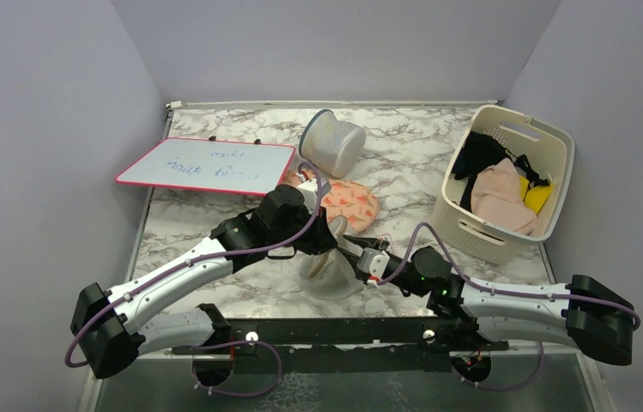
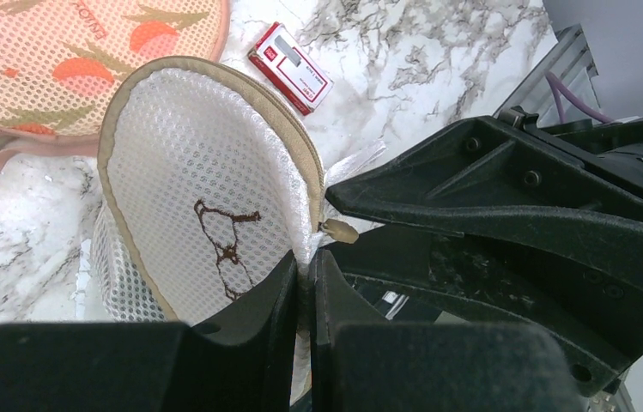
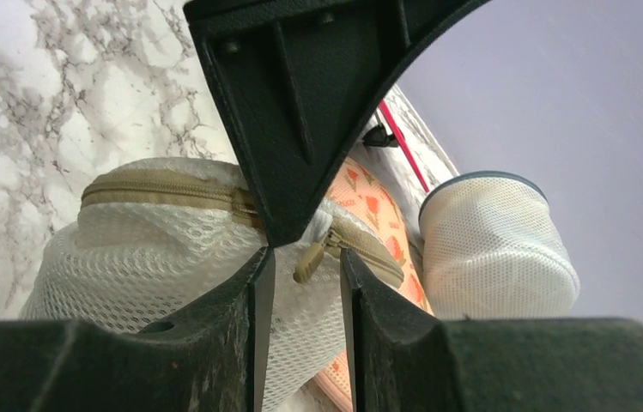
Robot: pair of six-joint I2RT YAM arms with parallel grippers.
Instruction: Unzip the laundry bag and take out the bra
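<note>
The laundry bag (image 1: 331, 276), round cream-white mesh with a tan zip, stands on edge near the table's front. Its printed bra outline (image 2: 225, 240) shows in the left wrist view. My left gripper (image 1: 332, 243) is shut on the bag's rim beside the zip (image 2: 309, 270) and holds it up. My right gripper (image 1: 354, 249) is open, its two fingers on either side of the tan zip pull (image 3: 311, 259), which hangs free between them (image 3: 307, 268). The zip (image 3: 163, 187) looks closed. The bra is hidden from view.
An orange-patterned flat mesh bag (image 1: 354, 204) lies just behind the bag. A grey-white mesh cylinder (image 1: 332, 142) and a whiteboard (image 1: 206, 166) are further back. A cream basket (image 1: 524, 120) with black, pink and yellow clothes stands at the right. A small red box (image 2: 288, 67) lies nearby.
</note>
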